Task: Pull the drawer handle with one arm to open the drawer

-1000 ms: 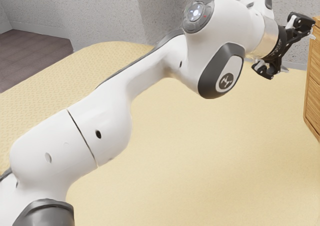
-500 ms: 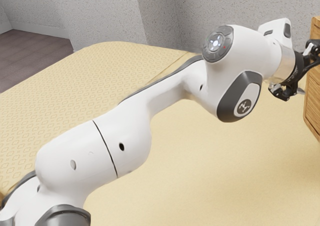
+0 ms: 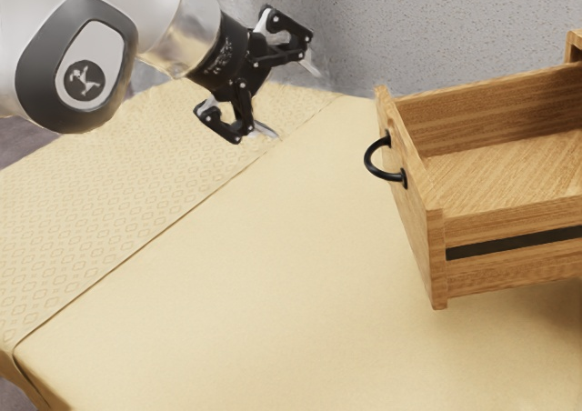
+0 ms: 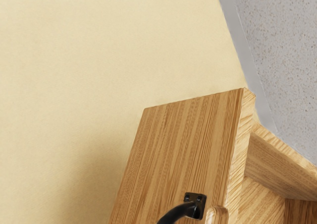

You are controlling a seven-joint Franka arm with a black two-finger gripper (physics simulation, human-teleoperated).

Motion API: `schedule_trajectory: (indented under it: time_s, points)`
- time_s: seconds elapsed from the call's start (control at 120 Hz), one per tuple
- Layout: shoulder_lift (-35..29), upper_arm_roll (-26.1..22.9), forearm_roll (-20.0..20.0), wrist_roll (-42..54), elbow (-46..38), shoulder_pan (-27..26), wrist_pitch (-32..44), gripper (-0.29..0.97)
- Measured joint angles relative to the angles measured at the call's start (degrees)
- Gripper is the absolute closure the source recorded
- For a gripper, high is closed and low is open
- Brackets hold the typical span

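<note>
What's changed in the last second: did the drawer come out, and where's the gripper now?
The drawer has slid out toward the exterior view's left and now stands open. The gripper, which was at the drawer front a moment ago, has drawn back to the upper left, well clear of the black handle, open and holding nothing. The table is as before.

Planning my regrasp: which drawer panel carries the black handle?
The front panel, nearest the gripper, holds the handle; the side walls have none.
</note>
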Motion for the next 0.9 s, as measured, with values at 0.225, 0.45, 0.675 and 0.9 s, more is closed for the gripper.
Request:
schedule_trajectory:
  time_s: [0.225,0.45,0.675,0.9]
  points:
    - [2.7,-1.4,7.2,-2.7,9.2,6.2,-21.9,0.0]
    - [6.8,-16.0,2.7,-14.6,9.7,16.1,-30.2,0.0]
    - [6.8,-9.3,-5.4,-35.7,13.5,18.6,-36.4,0.0]
    - [4.9,-8.3,-3.0,-52.0,16.6,18.6,-43.6,0.0]
